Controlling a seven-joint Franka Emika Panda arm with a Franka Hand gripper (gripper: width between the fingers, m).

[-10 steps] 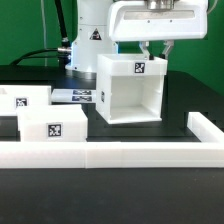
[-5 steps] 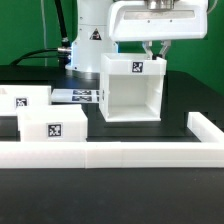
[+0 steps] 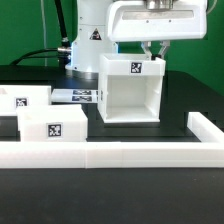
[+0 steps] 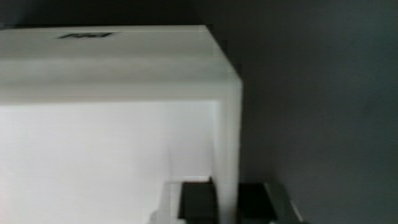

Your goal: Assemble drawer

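Observation:
The drawer's cube-shaped white housing (image 3: 130, 92) stands in the middle of the table with its open side facing forward and a tag on its top front. My gripper (image 3: 156, 51) comes down on its top corner at the exterior view's right. In the wrist view the gripper (image 4: 237, 203) straddles the housing's (image 4: 107, 90) thin side wall, with one dark finger (image 4: 199, 205) on each side, pressed against it. Two smaller white trays (image 3: 55, 128) (image 3: 22, 100) with tags sit at the exterior view's left, apart from the housing.
A long low white rail (image 3: 110, 156) runs along the front and turns back at the exterior view's right (image 3: 206, 127). The marker board (image 3: 78, 96) lies flat behind the trays. The robot's base (image 3: 88, 40) stands behind the housing.

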